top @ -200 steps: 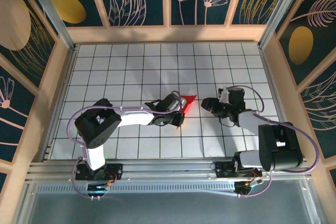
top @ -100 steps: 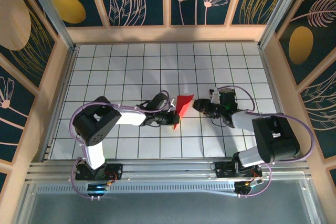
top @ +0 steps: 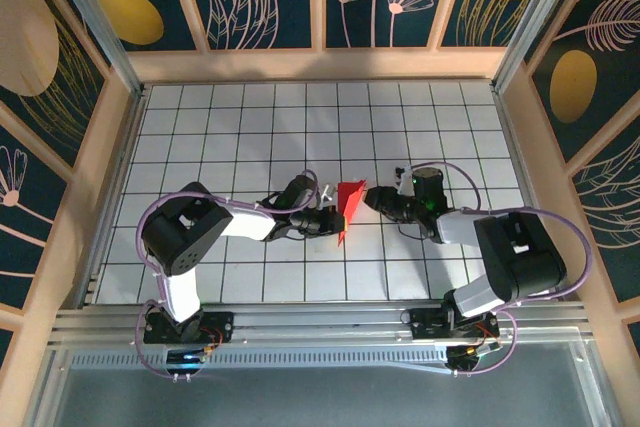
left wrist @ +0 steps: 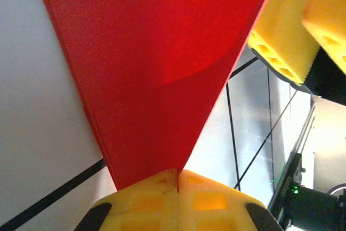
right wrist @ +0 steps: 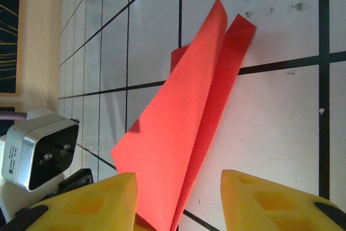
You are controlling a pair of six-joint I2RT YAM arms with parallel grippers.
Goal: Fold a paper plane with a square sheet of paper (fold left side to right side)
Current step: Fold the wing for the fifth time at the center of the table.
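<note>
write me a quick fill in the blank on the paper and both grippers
The folded sheet of paper is ___ in colour.
The left gripper is ___ on its narrow tip.
The right gripper has ___ jaws, the paper between them.
The table has black lines on ___ tiles.
Missing words: red; shut; open; white.

White table [top: 220,127] with black grid lines, folded red paper [top: 350,197] near its middle.
</note>
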